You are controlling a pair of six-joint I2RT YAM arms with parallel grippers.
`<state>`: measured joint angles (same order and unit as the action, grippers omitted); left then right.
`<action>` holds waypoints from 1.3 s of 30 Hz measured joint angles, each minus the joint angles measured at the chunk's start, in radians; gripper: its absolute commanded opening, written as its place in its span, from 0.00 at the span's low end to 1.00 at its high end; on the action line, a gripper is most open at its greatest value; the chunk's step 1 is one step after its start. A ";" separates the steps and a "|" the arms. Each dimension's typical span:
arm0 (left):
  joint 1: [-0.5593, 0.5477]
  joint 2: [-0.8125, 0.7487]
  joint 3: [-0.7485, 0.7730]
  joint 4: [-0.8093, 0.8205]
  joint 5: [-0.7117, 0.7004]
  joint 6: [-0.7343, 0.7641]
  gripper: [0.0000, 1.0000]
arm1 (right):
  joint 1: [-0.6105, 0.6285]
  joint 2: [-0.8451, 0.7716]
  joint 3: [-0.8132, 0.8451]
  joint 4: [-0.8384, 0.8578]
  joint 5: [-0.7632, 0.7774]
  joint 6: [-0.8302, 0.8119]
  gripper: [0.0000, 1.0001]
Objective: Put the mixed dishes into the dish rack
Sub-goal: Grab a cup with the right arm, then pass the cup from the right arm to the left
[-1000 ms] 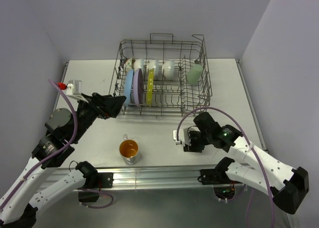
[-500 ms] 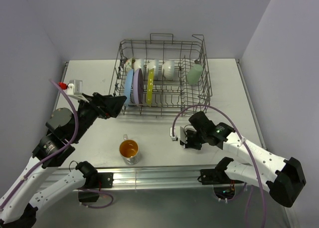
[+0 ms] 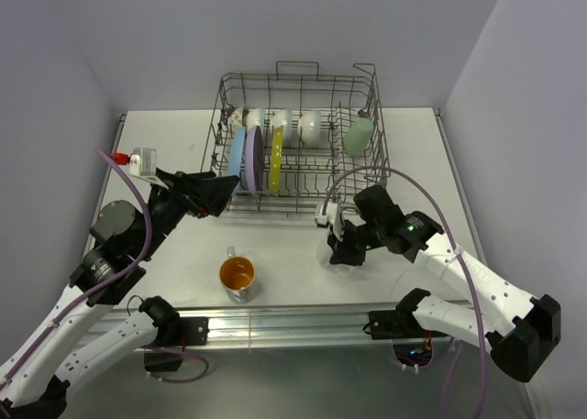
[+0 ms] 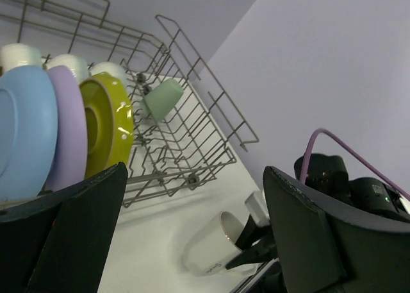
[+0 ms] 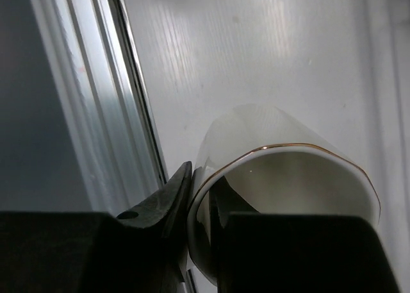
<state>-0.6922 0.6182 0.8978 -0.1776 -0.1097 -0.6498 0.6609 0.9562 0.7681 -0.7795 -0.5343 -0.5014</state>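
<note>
White mug [image 5: 288, 177] | rim newly clamped in right gripper [image 3: 342, 250] | left gripper [image 3: 216, 192] agape, idle | ready for dish rack [image 3: 298, 76]

- The bench [image 3: 183, 144] has a pale, matte white top, bounded by walls on the left, right and far sides, with a metal rail [image 3: 293, 323] along its near edge.
- The dish rack [image 3: 275, 206], a grey wire basket, stands on the far middle of the bench, its long side running left to right.
- The orange-inside cup [image 3: 238, 276] stands upright near the near edge, left of centre, well apart from the rack.
- The white mug [image 4: 206, 247] is held by its rim in the right gripper, right of centre, its mouth turned upward and to the right.
</note>
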 measured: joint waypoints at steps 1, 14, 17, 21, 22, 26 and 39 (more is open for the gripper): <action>0.000 0.002 0.000 0.011 0.006 0.000 0.95 | -0.008 0.001 0.026 0.005 -0.023 0.026 0.00; 0.000 0.048 0.000 0.182 0.137 0.102 0.99 | -0.171 0.060 0.254 0.326 -0.396 0.636 0.00; 0.000 0.047 0.000 0.238 0.177 0.147 0.99 | -0.243 0.106 0.262 0.515 -0.466 0.878 0.00; 0.000 0.046 -0.014 0.342 0.250 0.260 0.99 | -0.312 0.185 0.267 0.821 -0.517 1.203 0.00; 0.000 0.046 -0.019 0.363 0.273 0.295 0.99 | -0.323 0.210 0.272 0.896 -0.523 1.286 0.00; 0.000 0.074 -0.024 0.415 0.359 0.451 0.99 | -0.362 0.326 0.334 1.169 -0.539 1.579 0.00; 0.004 0.364 0.175 0.315 0.431 0.949 0.99 | -0.456 0.475 0.566 1.574 -0.558 1.981 0.00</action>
<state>-0.6880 0.9817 1.0729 0.1375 0.3218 0.2989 0.2050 1.4307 1.3338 0.7944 -1.0927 1.4796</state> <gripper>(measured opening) 0.992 0.188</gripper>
